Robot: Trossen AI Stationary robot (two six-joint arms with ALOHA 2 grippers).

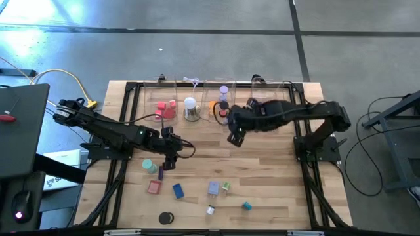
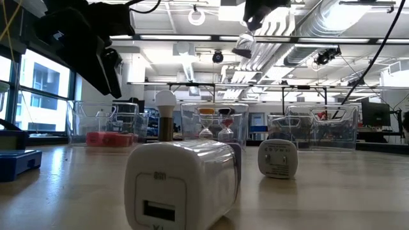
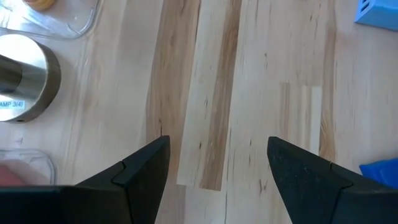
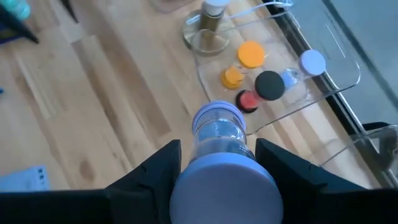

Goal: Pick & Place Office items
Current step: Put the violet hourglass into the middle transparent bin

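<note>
Wood-plank table (image 1: 275, 190) carries scattered office items (image 1: 178, 191) on its near part. Left gripper (image 1: 172, 157) hovers just beyond them, jaws spread, empty. Right gripper (image 4: 217, 168) is farther back, pinching a lavender-capped clear cylinder (image 4: 219, 134) near the clear trays (image 1: 226, 92) along the table's far edge. Grey floor (image 1: 197, 39) lies beyond.

Wooden table (image 1: 275, 190), scattered office items (image 1: 177, 191), clear trays (image 1: 216, 98)
</note>
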